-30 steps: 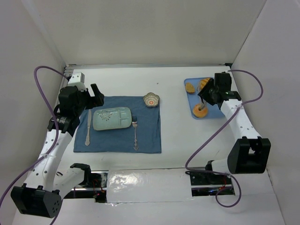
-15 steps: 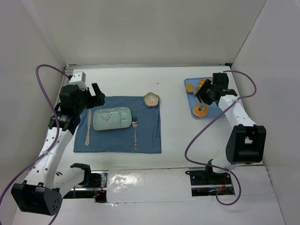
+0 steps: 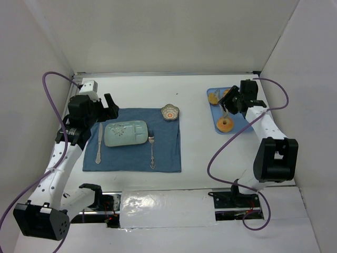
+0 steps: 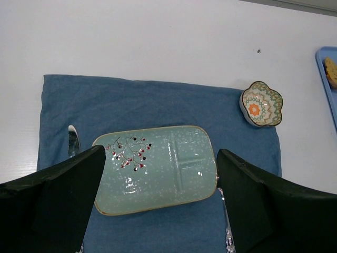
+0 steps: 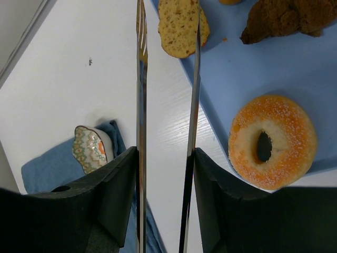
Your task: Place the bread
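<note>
The bread (image 5: 179, 26), a small golden bun with no hole, lies at the back-left corner of the blue tray (image 5: 295, 68), and in the top view the bread (image 3: 213, 97) is at the tray's back left. My right gripper (image 5: 166, 158) is shut on metal tongs (image 5: 141, 105). Their two blades reach out on either side of the bread, and the right blade crosses its edge. The blades stand apart, and their tips are cut off by the frame. My left gripper (image 4: 158, 211) is open, hovering over the green plate (image 4: 158, 179).
A ring donut (image 5: 273, 141) and a brown pastry (image 5: 284, 16) share the tray (image 3: 213, 113). On the blue cloth (image 3: 134, 158) lie the plate (image 3: 125, 133), a knife (image 3: 99, 142) and a fork (image 3: 152, 150). A small flower-patterned bowl (image 3: 170, 112) sits at the cloth's far right corner.
My right gripper with the tongs has moved away from the ring donut toward the back of the tray, nearer the bread. The left arm has barely shifted.
</note>
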### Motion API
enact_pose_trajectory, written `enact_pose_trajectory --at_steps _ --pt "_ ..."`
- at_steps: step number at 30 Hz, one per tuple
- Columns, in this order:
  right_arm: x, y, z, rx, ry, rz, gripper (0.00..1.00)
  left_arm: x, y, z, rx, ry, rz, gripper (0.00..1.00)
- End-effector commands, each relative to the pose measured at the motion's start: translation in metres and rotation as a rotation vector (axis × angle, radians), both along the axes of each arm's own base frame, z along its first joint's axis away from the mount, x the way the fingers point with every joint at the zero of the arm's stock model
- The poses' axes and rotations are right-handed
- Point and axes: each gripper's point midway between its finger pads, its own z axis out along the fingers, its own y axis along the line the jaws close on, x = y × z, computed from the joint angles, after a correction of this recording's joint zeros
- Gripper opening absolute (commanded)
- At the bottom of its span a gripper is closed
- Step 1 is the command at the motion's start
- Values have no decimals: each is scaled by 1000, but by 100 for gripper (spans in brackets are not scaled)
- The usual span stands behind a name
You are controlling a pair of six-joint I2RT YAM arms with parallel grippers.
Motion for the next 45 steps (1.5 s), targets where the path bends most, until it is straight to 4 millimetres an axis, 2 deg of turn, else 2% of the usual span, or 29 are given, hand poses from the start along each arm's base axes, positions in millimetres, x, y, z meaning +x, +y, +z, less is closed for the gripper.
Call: enact_pose_trajectory --at_steps 1,3,11,13,15,17,20,22,25,28,33,36,40,45 --pt "11 -3 10 9 -61 -19 52 6 -2 25 1 -71 -17 100" --pt "5 -2 -1 18 -33 -25 52 6 -2 25 1 -71 -17 100" --pt "8 -4 -15 33 -20 -31 52 8 -4 24 -3 -70 -26 100" --pt "8 -6 -24 41 -2 -33 52 8 -4 24 -3 -70 -26 100" --pt "9 -5 -22 46 -11 -25 52 8 -4 24 -3 -70 -26 100" --pt "9 -5 -31 48 10 -26 52 8 -4 24 -3 -70 -26 100" --pt "14 -5 -27 46 -14 -25 52 8 -4 24 -3 -70 -26 100" --pt "11 -5 -36 55 8 -32 52 8 -4 24 -3 -70 -26 100" --pt "15 -3 -35 61 -6 -23 52 8 -4 24 -3 -70 -26 100" --pt "17 -1 -47 75 16 -23 51 8 -4 24 -3 -70 -26 100" --pt "19 0 -54 83 27 -15 51 10 -4 21 -2 -61 -26 100" --pt "18 2 -57 91 36 -8 48 10 -4 21 -2 -61 -26 100" --pt "21 5 -58 102 28 6 38 10 -4 21 -2 -61 -26 100" --pt "25 9 -53 112 17 33 20 10 -4 21 -2 -61 -26 100"
